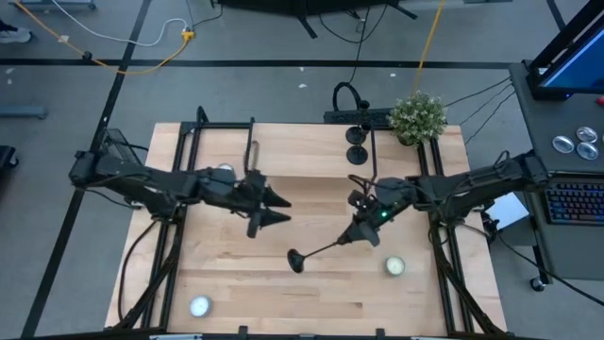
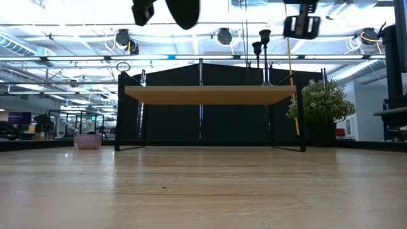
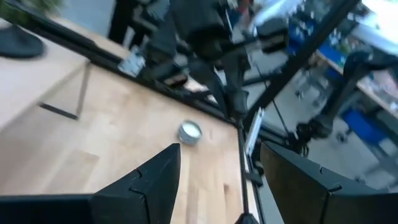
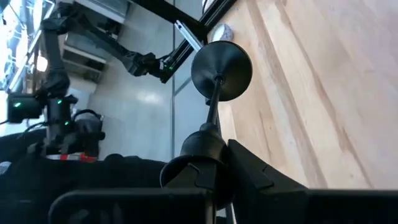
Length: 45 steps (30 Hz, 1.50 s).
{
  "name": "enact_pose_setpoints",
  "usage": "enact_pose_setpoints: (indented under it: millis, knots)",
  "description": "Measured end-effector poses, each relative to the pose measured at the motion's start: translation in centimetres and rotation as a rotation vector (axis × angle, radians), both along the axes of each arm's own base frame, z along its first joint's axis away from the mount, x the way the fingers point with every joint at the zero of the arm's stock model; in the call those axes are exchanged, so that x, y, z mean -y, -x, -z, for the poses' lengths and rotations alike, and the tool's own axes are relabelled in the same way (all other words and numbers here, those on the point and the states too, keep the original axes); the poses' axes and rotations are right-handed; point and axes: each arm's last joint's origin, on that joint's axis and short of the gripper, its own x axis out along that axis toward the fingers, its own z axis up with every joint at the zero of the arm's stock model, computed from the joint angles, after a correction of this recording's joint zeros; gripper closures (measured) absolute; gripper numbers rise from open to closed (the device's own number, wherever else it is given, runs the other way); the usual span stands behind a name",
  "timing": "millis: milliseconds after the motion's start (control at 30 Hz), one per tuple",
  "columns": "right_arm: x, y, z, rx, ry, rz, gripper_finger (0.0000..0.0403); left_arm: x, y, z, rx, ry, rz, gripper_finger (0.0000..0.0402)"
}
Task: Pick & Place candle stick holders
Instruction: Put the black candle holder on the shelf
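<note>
My right gripper (image 1: 352,238) is shut on one black candle stick holder (image 1: 321,249), which it holds above the table's middle. The holder's round disc base (image 1: 296,260) points toward the near left. Two more black holders (image 1: 357,137) (image 1: 357,156) stand upright on their disc bases on the raised wooden shelf (image 1: 283,142) at the far side. They also show in the low view (image 2: 265,38). My left gripper (image 1: 276,209) is open and empty above the table, left of the held holder, and its fingers (image 3: 155,180) point toward the right. My right gripper pinches the holder's cup end (image 4: 202,148), opposite the disc base, between its two fingers. The fingers run along the stem (image 4: 212,102), slanting toward the near left. The holder is lifted clear of the table and lies nearly level, with its disc base (image 4: 222,62) pointing away from the gripper.
Tea lights sit on the table at the near right (image 1: 394,266), near left (image 1: 200,305) and by the left arm (image 1: 224,170). A small potted plant (image 1: 418,115) stands at the far right corner. A black frame (image 1: 226,127) carries the shelf.
</note>
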Motion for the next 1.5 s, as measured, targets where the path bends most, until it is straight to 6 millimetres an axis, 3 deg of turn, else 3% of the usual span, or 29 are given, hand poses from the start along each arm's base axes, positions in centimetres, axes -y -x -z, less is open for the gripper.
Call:
enact_pose_setpoints:
  millis: [400,667,1067,1400,1500]
  knots:
    - [0.8,-3.3,-0.9,0.059,0.114,0.02,0.0393,1.2,-5.2,-2.6,-0.236,-0.111,0.183,0.0172]
    - [1.0,-3.8,-1.2,0.081,0.16,0.06,0.0393,1.7,-6.9,-1.8,-0.292,-0.091,0.259,0.0172]
    - [1.1,-4.0,-1.4,0.108,0.166,0.083,0.0393,1.9,-8.4,0.8,-0.396,-0.057,0.261,0.0172]
    - [1.1,-3.9,-1.3,0.093,0.167,0.082,0.0393,1.6,-8.8,0.3,-0.339,-0.03,0.24,0.0173]
    - [1.1,-3.9,-1.3,0.093,0.167,0.082,0.0393,1.6,-8.8,0.3,-0.342,-0.025,0.26,0.0192]
